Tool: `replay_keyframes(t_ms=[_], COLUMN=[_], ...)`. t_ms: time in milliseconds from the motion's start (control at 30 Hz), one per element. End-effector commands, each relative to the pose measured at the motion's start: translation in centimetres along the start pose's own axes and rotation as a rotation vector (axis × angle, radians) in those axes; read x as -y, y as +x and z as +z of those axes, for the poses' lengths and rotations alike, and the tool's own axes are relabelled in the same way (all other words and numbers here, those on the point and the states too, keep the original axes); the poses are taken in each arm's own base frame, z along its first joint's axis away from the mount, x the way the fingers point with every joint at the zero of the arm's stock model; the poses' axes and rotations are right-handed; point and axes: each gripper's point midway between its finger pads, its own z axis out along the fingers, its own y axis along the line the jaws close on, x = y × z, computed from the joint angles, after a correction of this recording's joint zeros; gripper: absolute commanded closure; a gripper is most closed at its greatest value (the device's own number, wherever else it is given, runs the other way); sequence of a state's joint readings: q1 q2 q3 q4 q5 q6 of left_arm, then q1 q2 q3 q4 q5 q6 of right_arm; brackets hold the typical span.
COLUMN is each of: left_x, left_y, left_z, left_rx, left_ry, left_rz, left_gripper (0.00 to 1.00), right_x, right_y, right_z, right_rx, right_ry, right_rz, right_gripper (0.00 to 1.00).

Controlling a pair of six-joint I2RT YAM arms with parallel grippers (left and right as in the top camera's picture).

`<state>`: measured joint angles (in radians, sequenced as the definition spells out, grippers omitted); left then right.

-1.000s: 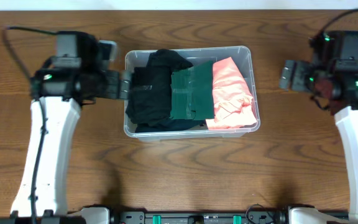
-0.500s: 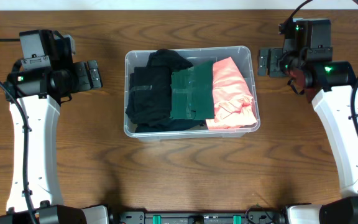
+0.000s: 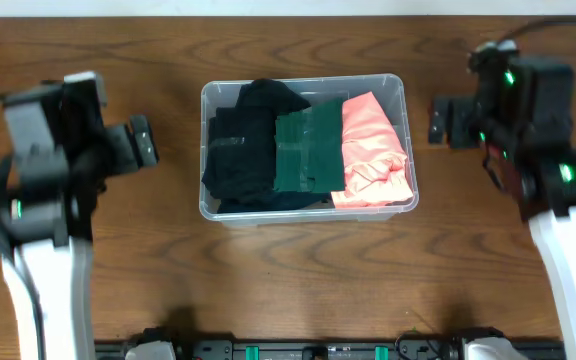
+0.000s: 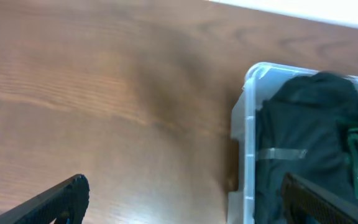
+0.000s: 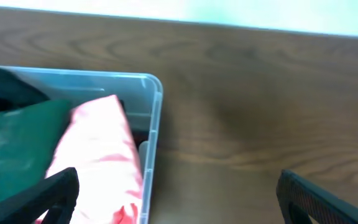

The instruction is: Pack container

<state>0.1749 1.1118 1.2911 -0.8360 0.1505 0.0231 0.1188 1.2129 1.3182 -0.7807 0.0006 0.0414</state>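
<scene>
The rounded clear plastic container (image 3: 268,216) holds soft folded black, green and pink clothes (image 3: 308,150); the left pincer (image 3: 144,145) and the right pincer (image 3: 436,120) gape empty.

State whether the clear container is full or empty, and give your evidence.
Full. The container holds a black garment, a green garment and a pink garment side by side, covering most of its floor.
</scene>
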Motion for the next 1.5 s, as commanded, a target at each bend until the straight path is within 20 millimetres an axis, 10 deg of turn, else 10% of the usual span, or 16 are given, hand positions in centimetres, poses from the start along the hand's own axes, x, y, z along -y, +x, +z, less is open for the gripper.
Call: replay_keyframes(t_ms=[0,367,933,1467], left_x=[0.0,0.7,0.6,0.6], left_y=[1.8,9.6,10.5,10.5], left_z=[-1.8,-4.7,-4.5,-4.5], left_rx=[0.067,0.197,0.182,0.182], left_ry=[0.002,0.047,0.047,0.047], left_rz=[0.009,0.029,0.027,0.027], left_gripper=[0.02,0.02,0.02,0.02], right_x=[0.4,3.2,2.6,2.4], right_y=[2.4,11.5,21.7,22.3], right_z=[-1.6,-7.7,-6.7,-8.1], right_rx=[0.034,0.241,-0.088,-0.049], right_ry=[0.035,0.153,0.121,0.103], right_rz=[-0.021,0.17,0.156,0.15], right_gripper=[0.01,0.01,0.01,0.01])
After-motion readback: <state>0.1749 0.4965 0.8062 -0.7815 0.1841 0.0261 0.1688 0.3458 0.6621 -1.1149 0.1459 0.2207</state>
